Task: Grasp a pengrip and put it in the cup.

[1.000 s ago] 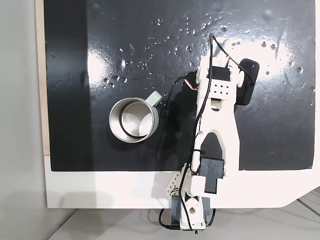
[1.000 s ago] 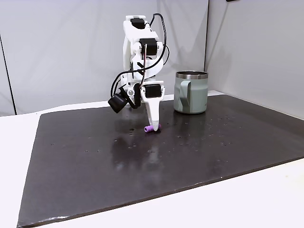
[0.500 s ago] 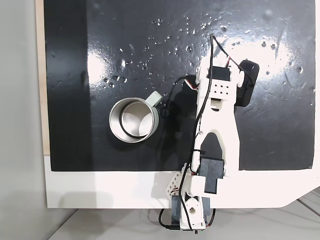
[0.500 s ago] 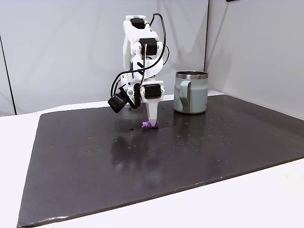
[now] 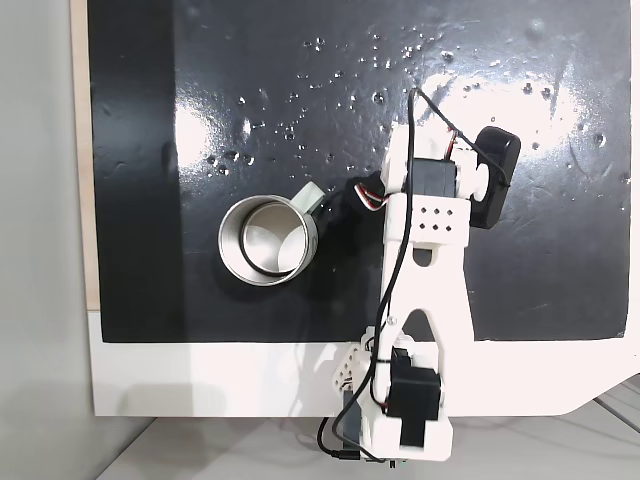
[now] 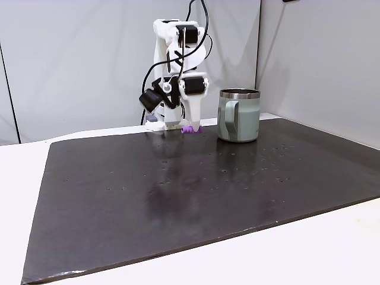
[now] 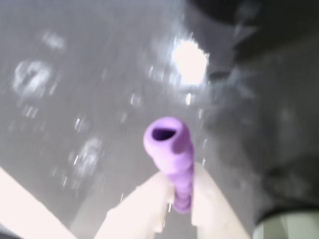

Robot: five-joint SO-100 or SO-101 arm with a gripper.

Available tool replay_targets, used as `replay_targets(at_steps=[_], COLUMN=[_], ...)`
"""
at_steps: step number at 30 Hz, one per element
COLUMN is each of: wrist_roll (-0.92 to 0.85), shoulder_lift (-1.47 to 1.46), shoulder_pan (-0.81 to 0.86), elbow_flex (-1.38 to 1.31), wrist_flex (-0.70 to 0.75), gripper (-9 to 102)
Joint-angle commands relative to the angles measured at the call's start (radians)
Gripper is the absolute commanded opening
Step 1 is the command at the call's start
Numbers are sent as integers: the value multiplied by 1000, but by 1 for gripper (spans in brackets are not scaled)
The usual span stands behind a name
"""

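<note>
Purple and ribbed, the pengrip (image 7: 172, 157) sits pinched between the two pale fingers (image 7: 134, 206) in the wrist view, its hollow open end pointing away from them and most of its length sticking out past the tips. The gripper (image 6: 190, 126) is closed tight on it. In a fixed view from the side the pengrip (image 6: 190, 129) shows as a small purple spot at the finger tips, raised clear of the dark mat (image 6: 196, 196) that covers the counter (image 6: 332, 255). The white arm (image 6: 177, 65) stands tall in that view, its upper links folded back near the base and the wrist section hanging straight down, fingers pointing at the mat. From above, in a fixed view, the arm (image 5: 425, 290) stretches from the counter's near edge out over the mat, with the black wrist camera (image 5: 492, 175) off to its right. The cup (image 5: 268, 240) stands upright on the mat to the left of the arm, handle turned toward it; from the side the cup (image 6: 238, 116) is just right of the gripper, apart from it.
</note>
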Motion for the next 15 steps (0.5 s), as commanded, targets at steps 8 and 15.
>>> replay_targets(at_steps=[8,15], wrist_roll=[37,52], shoulder_lift=[362,420], shoulder_pan=[-175,-314], elbow_flex=[-31,-127], wrist_flex=[179,255], gripper=[0,0])
